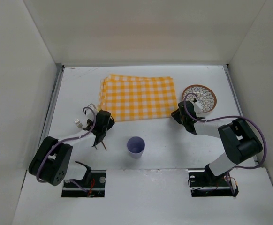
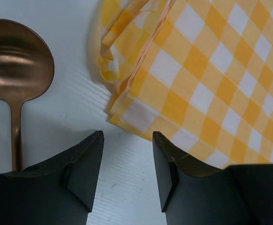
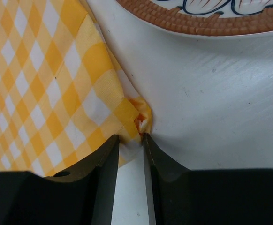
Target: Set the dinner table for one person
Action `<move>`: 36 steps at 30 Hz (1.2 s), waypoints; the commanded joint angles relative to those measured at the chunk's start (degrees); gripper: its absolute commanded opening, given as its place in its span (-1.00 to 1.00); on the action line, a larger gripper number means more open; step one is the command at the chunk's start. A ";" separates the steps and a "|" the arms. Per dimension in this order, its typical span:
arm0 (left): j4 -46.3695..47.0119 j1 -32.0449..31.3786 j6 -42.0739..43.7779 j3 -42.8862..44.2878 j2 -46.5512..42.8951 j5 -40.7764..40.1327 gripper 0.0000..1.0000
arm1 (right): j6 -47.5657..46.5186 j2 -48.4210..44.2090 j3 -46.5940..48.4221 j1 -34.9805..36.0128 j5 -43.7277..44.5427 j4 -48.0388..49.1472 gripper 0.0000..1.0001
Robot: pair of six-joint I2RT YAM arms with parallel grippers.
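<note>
On the white dinner table (image 1: 164, 140) lies a yellow-and-white checked cloth (image 1: 136, 97). My right gripper (image 1: 177, 114) sits at the cloth's near right corner. In the right wrist view the right gripper (image 3: 131, 137) is shut on that corner, which is bunched up (image 3: 142, 121) between the tips. My left gripper (image 1: 104, 117) is at the cloth's near left corner. There the left gripper (image 2: 127, 136) stands open over bare table, its right finger (image 2: 167, 154) just over the cloth's folded edge (image 2: 127, 110). A copper spoon (image 2: 15, 58) lies to its left.
A patterned plate with a brown rim (image 1: 200, 97) (image 3: 197, 21) sits just right of the cloth. A pale purple cup (image 1: 136, 146) stands near the front middle. Thin dark cutlery handles (image 1: 100, 143) stick out under the left wrist. White walls close in the table.
</note>
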 commanded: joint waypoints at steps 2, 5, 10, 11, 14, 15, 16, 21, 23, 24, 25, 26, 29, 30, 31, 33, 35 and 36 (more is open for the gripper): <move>0.53 0.45 -1.01 3.36 3.12 -2.15 -0.13 | 1.65 0.18 -0.50 -0.28 0.04 4.19 -0.39; 1.76 1.06 -1.80 3.19 4.97 -3.03 -0.13 | 1.83 0.35 -0.77 -0.37 0.22 4.72 -0.44; 9.57 1.33 -1.98 0.56 6.90 -2.16 -0.28 | 2.79 0.97 -1.03 -0.46 0.22 5.24 -0.62; 11.24 1.42 -1.72 -0.06 6.99 -1.63 -0.41 | 2.79 0.97 -1.21 -0.46 0.30 5.42 -0.68; 13.72 2.56 -0.32 -0.76 7.26 0.12 -0.82 | 3.58 -0.26 -2.35 -0.28 0.65 5.60 -0.76; 13.72 2.91 0.04 -0.68 7.08 0.65 -0.87 | 3.93 -1.13 -3.05 -0.20 0.74 5.60 -0.76; 13.80 3.26 0.39 -0.85 6.47 0.66 -0.91 | 4.11 -2.36 -3.92 -0.20 1.27 5.42 -0.77; 12.58 1.43 0.83 -3.40 -0.02 0.48 -0.97 | 4.64 -7.99 -7.97 0.59 2.24 4.11 -0.77; 10.48 0.02 0.92 -4.36 -2.75 0.31 -0.98 | 4.73 -10.01 -9.46 1.12 2.41 3.58 -0.77; 9.51 -0.86 0.92 -4.98 -4.24 0.13 -0.99 | 4.73 -11.24 -10.34 1.82 3.20 3.23 -0.78; 8.89 -1.65 0.92 -5.68 -5.56 0.13 -1.00 | 4.81 -12.90 -11.13 3.04 4.51 2.27 -0.79; 8.36 -2.35 0.74 -6.21 -6.62 0.13 -1.00 | 4.99 -14.40 -11.66 3.93 5.57 0.87 -0.79; 5.29 -4.90 -0.05 -7.97 -11.18 -0.66 -1.00 | 5.25 -18.79 -12.89 5.86 7.94 -3.53 -0.79; 4.15 -5.95 -0.66 -8.75 -12.85 -1.53 -1.00 | 5.25 -20.46 -13.51 6.30 8.30 -4.41 -0.79; 2.92 -7.01 -1.27 -9.55 -14.52 -2.41 -1.00 | 5.25 -22.04 -14.21 6.48 8.39 -5.20 -0.79; 0.11 -8.42 -2.07 -10.43 -16.99 -3.29 -1.00 | 5.34 -25.21 -15.44 6.57 8.30 -6.87 -0.78; -3.06 -9.91 -2.95 -11.04 -19.54 -3.39 -1.00 | 5.17 -27.76 -16.23 6.57 8.48 -8.54 -0.77; -3.94 -10.53 -3.12 -11.31 -20.33 -3.56 -1.00 | 4.99 -28.90 -16.50 6.57 8.65 -9.42 -0.77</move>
